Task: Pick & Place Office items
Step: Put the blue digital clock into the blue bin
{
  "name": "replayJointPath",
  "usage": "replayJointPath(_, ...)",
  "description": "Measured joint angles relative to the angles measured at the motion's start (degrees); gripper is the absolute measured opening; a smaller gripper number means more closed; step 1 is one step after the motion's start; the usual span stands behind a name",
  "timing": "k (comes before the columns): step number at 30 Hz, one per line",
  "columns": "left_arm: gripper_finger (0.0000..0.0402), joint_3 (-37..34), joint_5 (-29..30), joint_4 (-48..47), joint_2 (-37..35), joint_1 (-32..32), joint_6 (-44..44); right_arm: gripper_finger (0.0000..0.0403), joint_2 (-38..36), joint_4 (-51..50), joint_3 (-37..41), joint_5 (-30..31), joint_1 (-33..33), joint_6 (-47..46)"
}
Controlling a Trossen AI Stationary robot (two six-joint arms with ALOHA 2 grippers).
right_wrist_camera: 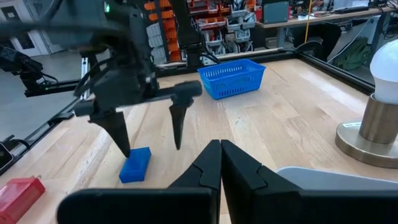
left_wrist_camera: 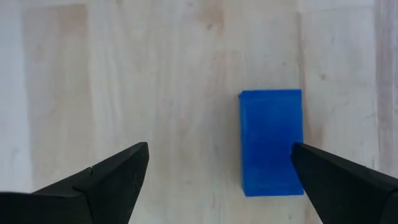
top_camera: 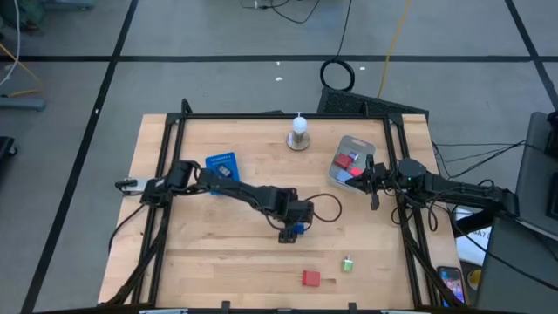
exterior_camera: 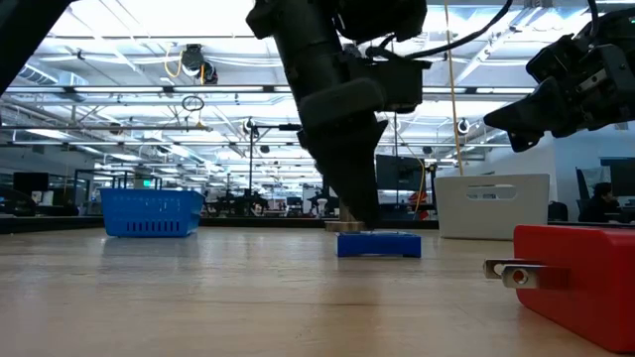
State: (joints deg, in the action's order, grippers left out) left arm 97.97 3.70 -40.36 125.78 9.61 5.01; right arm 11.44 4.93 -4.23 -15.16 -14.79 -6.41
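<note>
The blue block (left_wrist_camera: 271,142) lies flat on the tabletop (top_camera: 209,253) directly below the left tool (left_wrist_camera: 221,171), off-centre against one finger (left_wrist_camera: 345,180) of its wide-open, empty span, long axis running along the fingers, while the shut right tool (top_camera: 374,202) waits well apart.

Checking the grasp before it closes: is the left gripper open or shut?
Open: the left gripper has its fingers spread wide, the blue block lying beside one fingertip.

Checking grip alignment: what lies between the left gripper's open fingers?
Mostly bare table; the blue eraser sits off-centre beside one finger, per the left wrist view.
</note>
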Motion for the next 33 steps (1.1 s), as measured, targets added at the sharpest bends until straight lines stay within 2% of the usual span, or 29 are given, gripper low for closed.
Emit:
replayJointPath(9, 0.0397, 0.07, 0.84, 0.38, -1.94, 1.94, 2.23, 0.0000, 0.07, 0.01, 0.00, -0.02, 0.00, 0.47)
replayJointPath(26, 0.0393, -0.02, -0.48, 1.34, 2.58, 0.78, 1.54, 0.0000, 0.10, -0.02, -0.01, -0.01, 0.00, 0.20)
replayJointPath(29, 0.0360, -0.25, -0.69, 1.08, 2.56, 0.33, 1.50, 0.0000, 0.09, -0.02, -0.02, -0.01, 0.00, 0.95)
replayJointPath(33, 0.0270, -0.26, -2.43, 1.09, 2.54, 0.06, 0.40, 0.0000, 0.09, -0.02, -0.01, -0.01, 0.00, 1.28)
